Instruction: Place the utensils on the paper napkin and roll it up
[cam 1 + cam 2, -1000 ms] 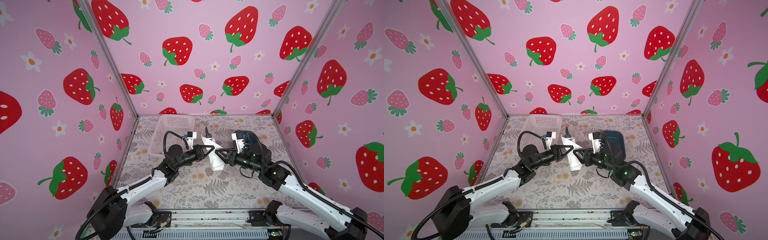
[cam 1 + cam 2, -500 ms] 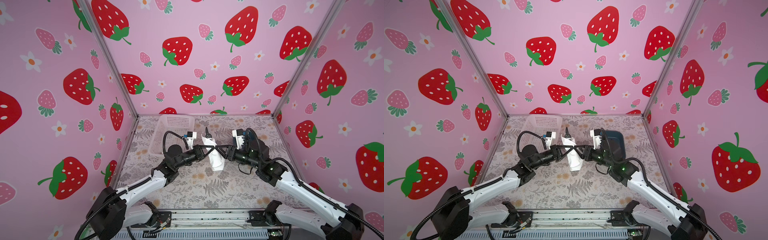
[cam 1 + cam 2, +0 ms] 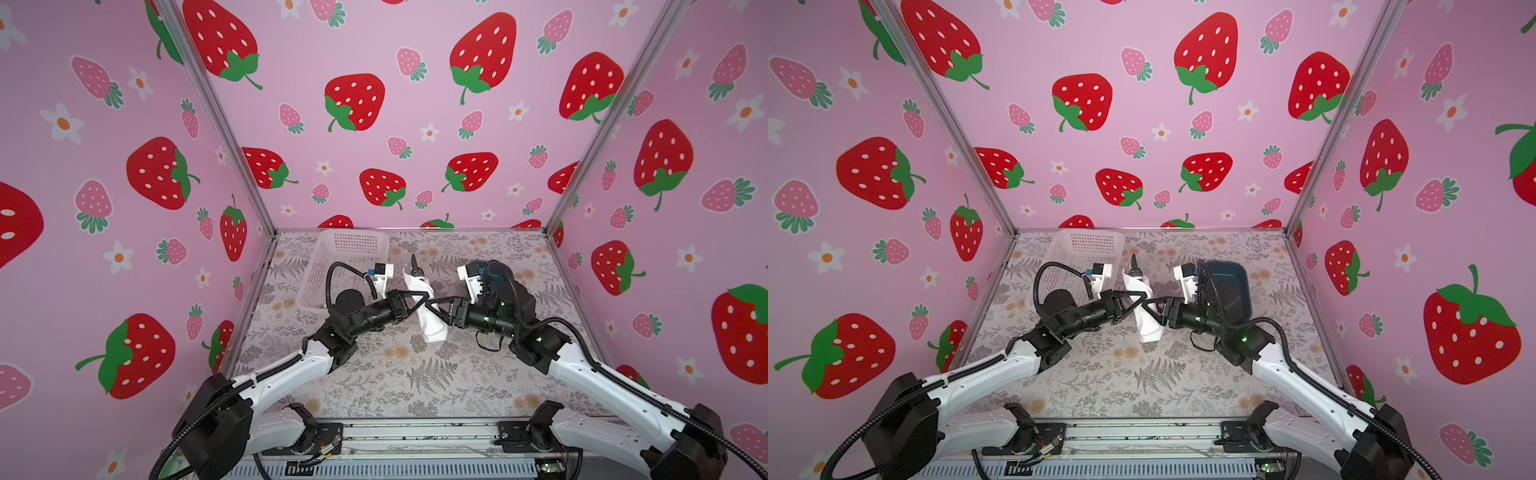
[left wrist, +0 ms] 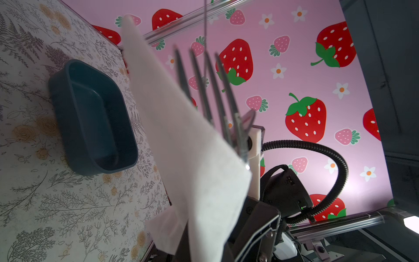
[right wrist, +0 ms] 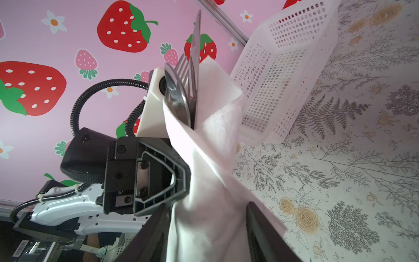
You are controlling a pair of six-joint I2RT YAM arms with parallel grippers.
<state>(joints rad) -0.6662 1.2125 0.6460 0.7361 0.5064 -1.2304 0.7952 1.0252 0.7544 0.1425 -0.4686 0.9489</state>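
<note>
The paper napkin (image 3: 430, 320) (image 3: 1148, 322) is rolled round the utensils and held tilted above the table's middle. Fork tines (image 4: 213, 90) and a spoon bowl (image 5: 176, 95) stick out of its far end (image 3: 415, 268). My left gripper (image 3: 422, 298) (image 3: 1142, 298) (image 4: 204, 249) is shut on the roll from the left. From the right, my right gripper (image 3: 438, 309) (image 3: 1150, 309) (image 5: 208, 238) stands open round the roll's lower part. One of its fingers (image 5: 265, 233) lies along each side of the paper; whether they press it I cannot tell.
A white perforated basket (image 3: 349, 249) (image 3: 1084, 245) (image 5: 283, 68) stands at the back left, close behind the left wrist. At the back right, partly behind the right arm, sits a dark teal tub (image 3: 1233, 274) (image 4: 95, 118). The floral table (image 3: 415, 382) stretches toward the front rail.
The right gripper's jaws have spread wider round the roll, and that arm has shifted slightly. The left gripper and the roll have stayed where they were.
</note>
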